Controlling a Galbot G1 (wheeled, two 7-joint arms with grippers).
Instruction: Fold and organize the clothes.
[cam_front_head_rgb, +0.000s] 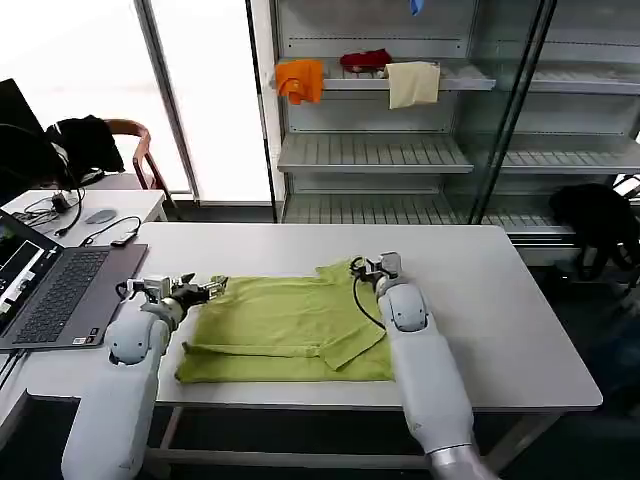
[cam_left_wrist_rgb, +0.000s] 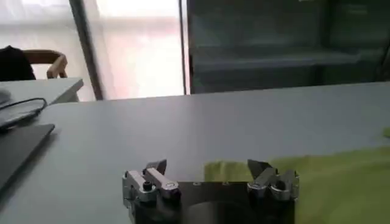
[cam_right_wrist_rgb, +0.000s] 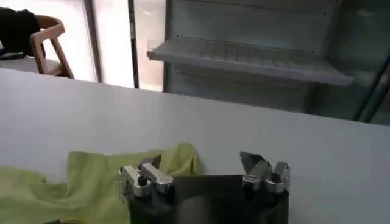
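On table (cam_front_head_rgb: 520, 300): 1 lime T-shirt (cam_front_head_rgb: 285, 325); left gripper (cam_front_head_rgb: 205, 290) & right gripper (cam_front_head_rgb: 370, 268) both spread at far edge.

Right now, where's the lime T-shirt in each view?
Head view: T-shirt mid-table, between both tools.
Left wrist view: green edge beside the left tool.
Right wrist view: corner by the right tool.
Shared landmark: white table.

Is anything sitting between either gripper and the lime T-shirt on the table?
Nothing visible. The left gripper and right gripper, both open, sit at the far corners of the T-shirt, which has nothing lying on it.
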